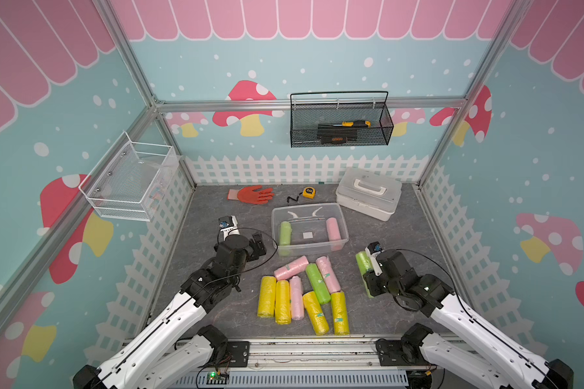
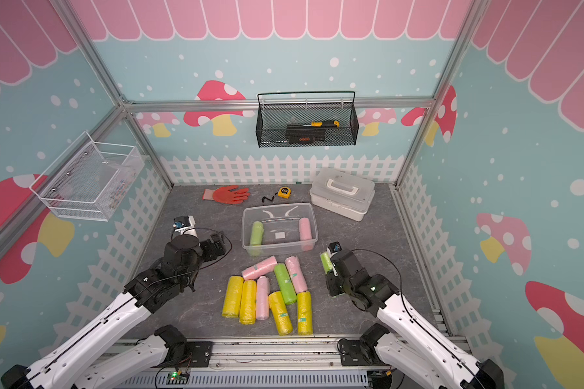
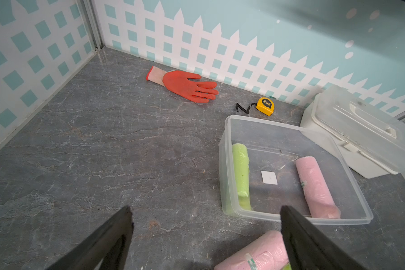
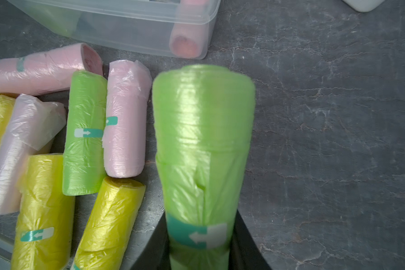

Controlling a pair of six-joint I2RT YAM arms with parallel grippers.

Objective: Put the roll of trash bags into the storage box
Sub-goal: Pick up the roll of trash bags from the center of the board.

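Note:
My right gripper (image 4: 198, 236) is shut on the near end of a green roll of trash bags (image 4: 202, 131). The roll shows in both top views (image 1: 363, 261) (image 2: 325, 262), right of the loose pile, with its far end towards the storage box. The storage box (image 1: 312, 248) (image 2: 280, 249) is a clear tub with a green roll (image 1: 285, 232) and a pink roll (image 1: 333, 229) lying inside it. My left gripper (image 3: 206, 210) (image 1: 257, 246) is open and holds nothing, just left of the box's near corner (image 3: 222, 163).
Several yellow, pink and green rolls (image 1: 300, 293) lie in a pile in front of the box. A white case with a handle (image 1: 368, 193), an orange glove (image 1: 250, 194) and a yellow tape measure (image 1: 308, 192) sit at the back. A black mesh basket (image 1: 341, 124) and a white wire basket (image 1: 129, 182) hang on the walls.

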